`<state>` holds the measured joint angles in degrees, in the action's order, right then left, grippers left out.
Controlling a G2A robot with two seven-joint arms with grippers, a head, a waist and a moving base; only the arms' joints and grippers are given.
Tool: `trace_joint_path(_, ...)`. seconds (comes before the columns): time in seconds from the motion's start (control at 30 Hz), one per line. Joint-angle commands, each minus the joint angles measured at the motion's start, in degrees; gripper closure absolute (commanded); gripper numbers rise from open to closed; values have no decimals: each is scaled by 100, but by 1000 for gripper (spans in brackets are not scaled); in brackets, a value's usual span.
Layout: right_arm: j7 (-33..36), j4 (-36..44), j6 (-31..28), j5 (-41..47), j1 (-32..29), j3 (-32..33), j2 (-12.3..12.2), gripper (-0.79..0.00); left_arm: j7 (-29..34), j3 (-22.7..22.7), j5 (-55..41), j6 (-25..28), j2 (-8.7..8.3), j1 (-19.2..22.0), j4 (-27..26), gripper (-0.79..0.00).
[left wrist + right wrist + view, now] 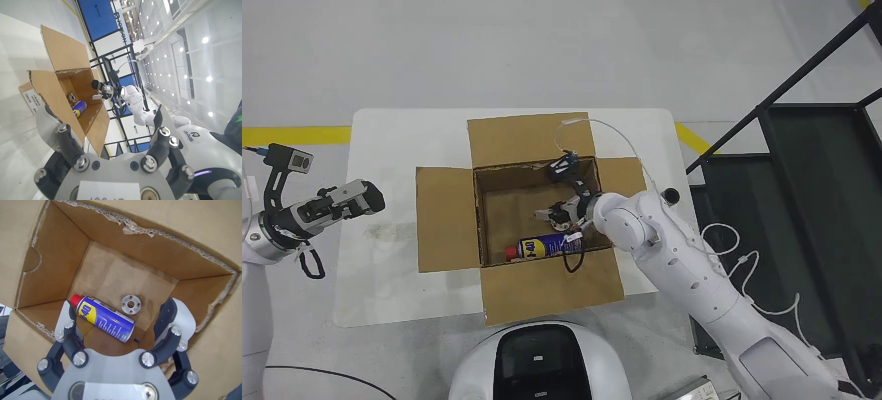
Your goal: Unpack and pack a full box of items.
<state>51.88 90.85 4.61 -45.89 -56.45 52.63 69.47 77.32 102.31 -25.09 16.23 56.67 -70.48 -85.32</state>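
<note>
Spray can (105,318) flat on box (447,232) floor by the robot-side wall, below right gripper (117,308).
Both grippers' fingers apart, holding nothing; long axis along that wall, red cap toward left side; flange (131,304) just beside; left gripper (367,197) well outside box, right nearer.

We saw a plain brown cardboard box (132,247), a blue-and-yellow spray can (105,318) with a red cap (76,298), a silver-grey metal flange (130,304), a white table (402,140) and a yellow floor stripe (292,133).
</note>
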Motion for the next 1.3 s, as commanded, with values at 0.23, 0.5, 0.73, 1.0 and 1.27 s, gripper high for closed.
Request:
trace_joint_path(0.23, 128, -1430, 465, 783, 853, -798, 431, -785, 0, 0, 0, 0, 0, 0, 0, -785)
trace_joint_path(0.5, 213, -1710, 746, 919, 957, -866, 510, -785, 0, 0, 0, 0, 0, 0, 0, -785)
trace_joint_path(0.73, 213, -1710, 746, 919, 957, -866, 510, -785, 0, 0, 0, 0, 0, 0, 0, -785)
trace_joint_path(1.0, 149, -1810, 828, 839, 877, -841, 507, -785, 0, 0, 0, 0, 0, 0, 0, -785)
trace_joint_path(1.27, 267, -2117, 870, 719, 970, -876, 558, -785, 0, 0, 0, 0, 0, 0, 0, -785)
